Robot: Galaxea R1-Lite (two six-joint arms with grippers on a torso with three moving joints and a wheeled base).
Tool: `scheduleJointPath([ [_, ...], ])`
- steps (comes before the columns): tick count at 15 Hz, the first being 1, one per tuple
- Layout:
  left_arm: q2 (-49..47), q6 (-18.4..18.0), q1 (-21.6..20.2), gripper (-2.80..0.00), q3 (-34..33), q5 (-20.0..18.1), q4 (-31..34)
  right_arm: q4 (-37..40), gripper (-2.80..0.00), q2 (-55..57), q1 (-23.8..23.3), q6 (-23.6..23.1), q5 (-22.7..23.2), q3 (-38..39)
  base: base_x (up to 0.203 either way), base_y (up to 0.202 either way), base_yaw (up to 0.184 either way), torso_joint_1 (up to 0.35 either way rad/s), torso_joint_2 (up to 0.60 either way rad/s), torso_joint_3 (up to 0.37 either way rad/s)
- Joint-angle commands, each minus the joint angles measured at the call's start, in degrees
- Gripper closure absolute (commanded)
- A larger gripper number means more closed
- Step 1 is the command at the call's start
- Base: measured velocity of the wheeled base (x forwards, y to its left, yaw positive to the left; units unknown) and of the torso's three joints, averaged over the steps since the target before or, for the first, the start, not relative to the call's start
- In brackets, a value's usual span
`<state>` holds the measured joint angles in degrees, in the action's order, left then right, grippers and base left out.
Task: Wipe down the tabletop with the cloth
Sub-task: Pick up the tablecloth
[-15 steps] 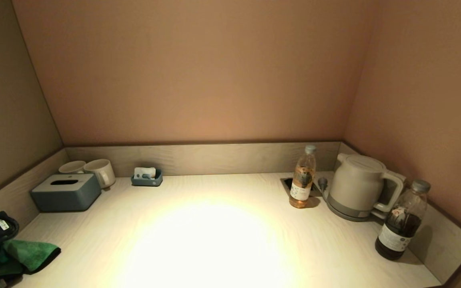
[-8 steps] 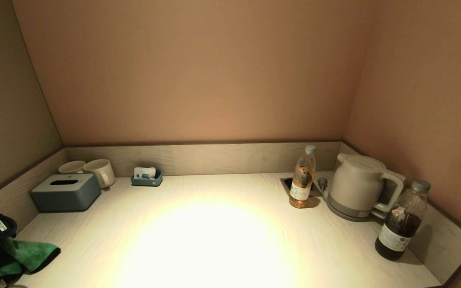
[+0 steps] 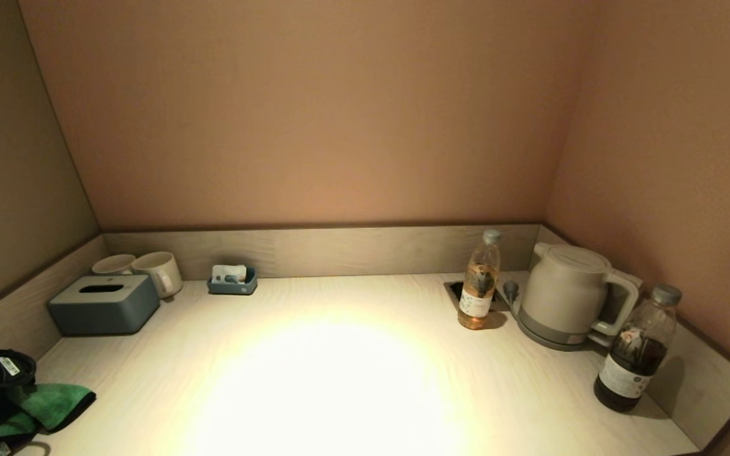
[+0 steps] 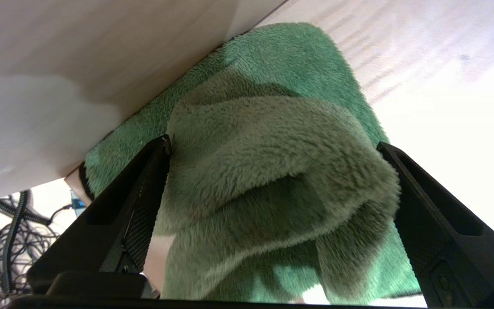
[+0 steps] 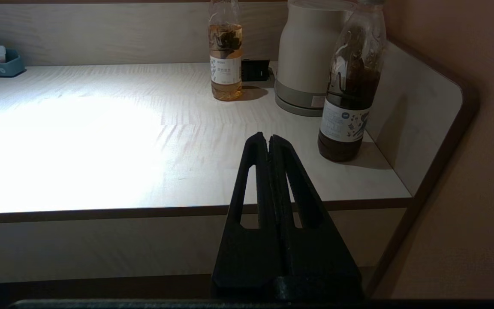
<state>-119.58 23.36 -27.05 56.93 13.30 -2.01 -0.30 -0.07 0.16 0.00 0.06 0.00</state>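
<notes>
Head view: at the tabletop's point(image 3: 339, 380) front-left corner, the left hand point(image 4: 272, 184), spread around the bunched cloth point(image 4: 268, 171), has edged inward. Wiping looks about to start; right hand point(image 5: 269, 139) clenched, off the front edge.

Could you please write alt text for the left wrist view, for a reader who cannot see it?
A bunched green cloth fills the view between the left gripper's two wide-open black jaws, lying at the tabletop's edge against a pale side panel. Tangled dark cables show below the table edge.
</notes>
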Motion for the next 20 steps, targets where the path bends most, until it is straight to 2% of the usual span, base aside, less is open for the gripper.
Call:
scheduleJointPath([
  [1, 2.6, 0.19, 0.33, -2.8, -0.5, 0.06, -0.01, -0.05, 0.0, 0.07, 0.02, 0.0, 0.03, 0.0, 0.0, 0.0, 0.0, 0.0, 0.0, 0.0],
  [8, 4.35, 0.37, 1.21, -2.8, -0.5, -0.38, -0.01, -0.05, 0.0, 0.07, 0.02, 0.0, 0.03, 0.0, 0.0, 0.0, 0.0, 0.0, 0.0, 0.0],
  [9, 4.35, 0.37, 1.21, 0.0, -0.5, -0.38, -0.01, -0.05, 0.0, 0.07, 0.02, 0.0, 0.03, 0.0, 0.0, 0.0, 0.0, 0.0, 0.0, 0.0],
  [18, 2.71, 0.39, 1.21, 0.0, -1.13, -0.36, -0.2, -0.05, 0.0, 0.07, 0.02, 0.0, 0.03, 0.0, 0.0, 0.0, 0.0, 0.0, 0.0, 0.0],
  [20, -0.16, 0.53, 1.21, 0.0, -1.93, -0.3, -0.27, -0.05, 0.0, 0.07, 0.02, 0.0, 0.03, 0.0, 0.0, 0.0, 0.0, 0.0, 0.0, 0.0],
])
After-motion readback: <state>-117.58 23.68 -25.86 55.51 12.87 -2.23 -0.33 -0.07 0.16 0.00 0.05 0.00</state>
